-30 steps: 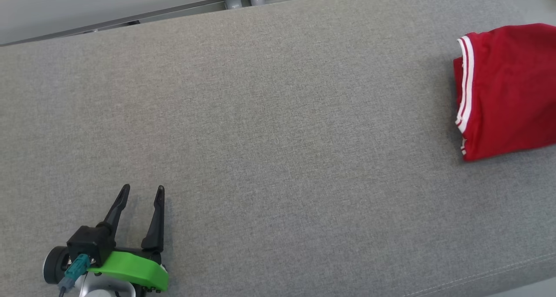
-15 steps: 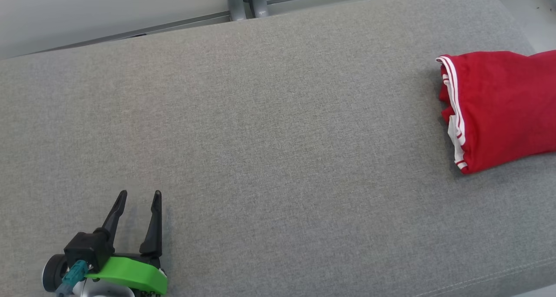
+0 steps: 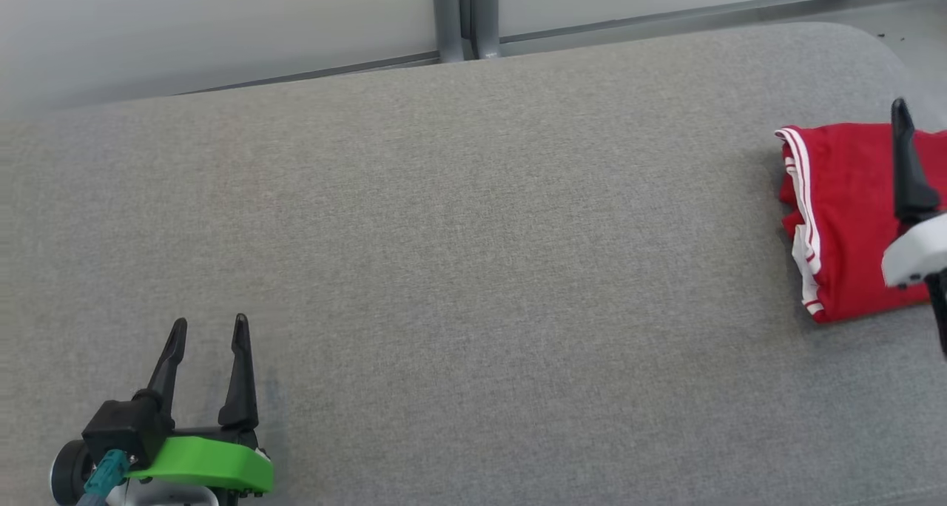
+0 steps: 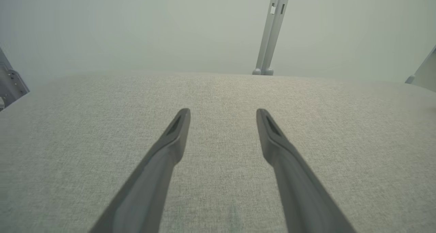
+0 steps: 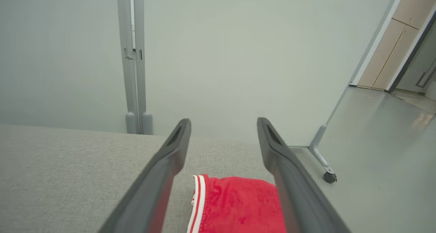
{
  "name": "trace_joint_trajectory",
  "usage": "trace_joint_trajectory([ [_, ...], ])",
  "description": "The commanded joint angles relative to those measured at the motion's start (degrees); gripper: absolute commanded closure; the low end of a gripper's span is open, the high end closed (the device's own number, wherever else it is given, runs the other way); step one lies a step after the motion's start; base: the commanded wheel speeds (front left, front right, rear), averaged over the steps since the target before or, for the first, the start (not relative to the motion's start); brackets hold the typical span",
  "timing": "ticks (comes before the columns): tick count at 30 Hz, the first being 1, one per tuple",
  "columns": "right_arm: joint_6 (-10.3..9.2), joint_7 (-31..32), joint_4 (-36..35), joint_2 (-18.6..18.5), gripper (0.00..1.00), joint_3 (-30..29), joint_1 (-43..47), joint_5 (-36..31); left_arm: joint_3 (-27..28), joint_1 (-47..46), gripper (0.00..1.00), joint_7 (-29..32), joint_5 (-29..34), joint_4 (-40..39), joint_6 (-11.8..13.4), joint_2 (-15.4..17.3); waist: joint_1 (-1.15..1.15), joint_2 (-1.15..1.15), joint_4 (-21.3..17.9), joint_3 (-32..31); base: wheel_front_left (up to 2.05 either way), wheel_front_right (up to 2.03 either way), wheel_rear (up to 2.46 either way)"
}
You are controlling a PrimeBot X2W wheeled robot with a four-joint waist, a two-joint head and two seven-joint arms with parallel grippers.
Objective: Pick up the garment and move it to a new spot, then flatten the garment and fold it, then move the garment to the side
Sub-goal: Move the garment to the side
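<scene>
At the right end of the long grey woven-fabric padded surface (image 3: 473, 232) we note the folded red cloth garment with white striped trim (image 3: 843, 217). It lies flat close to the rounded far corner, with its striped edge turned toward the middle of the surface. Its right side runs off the head view's edge.

Right gripper (image 5: 223, 120): its own wrist view gives us two dark fingers (image 5: 160, 171) spread wide with nothing between them, so the claw is open and empty. The garment shows below and between them in that view. From the head, one finger crosses in front of the red cloth, above the white wrist housing (image 3: 914, 258). We cannot tell whether it touches the cloth.

Left gripper (image 3: 209, 319): lower left of the head view, well apart from the garment. The fingers are parted and nothing is held. A bright green plastic cover (image 3: 200, 473) sits at its base, with a teal cable plug (image 3: 107, 465) beside it. Its wrist view shows us bare grey fabric under the fingers.

Behind the surface we see a pale grey wall panel (image 3: 222, 25) and a pair of grey metal posts (image 3: 466, 18). The right wrist view adds a small black castor (image 5: 329, 177) on the shiny grey floor (image 5: 374, 141) and light wooden doors (image 5: 391, 49) at far right.
</scene>
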Motion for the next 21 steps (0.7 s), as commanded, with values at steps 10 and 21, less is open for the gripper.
trace_joint_trajectory([
  [10,-0.01,-9.74,-2.66,6.87,0.00,-1.18,13.24,-1.41,1.71,1.49,0.00,-0.13,2.43,0.55,-0.21,-1.41,0.00,0.69,6.46,-3.01,0.00,0.00,0.00],
  [21,-0.01,-12.50,-2.80,14.51,0.00,-1.50,22.06,-6.47,2.19,2.41,0.00,-0.13,3.07,2.63,-0.86,-1.86,0.00,0.69,9.61,-4.86,0.00,0.00,0.00],
])
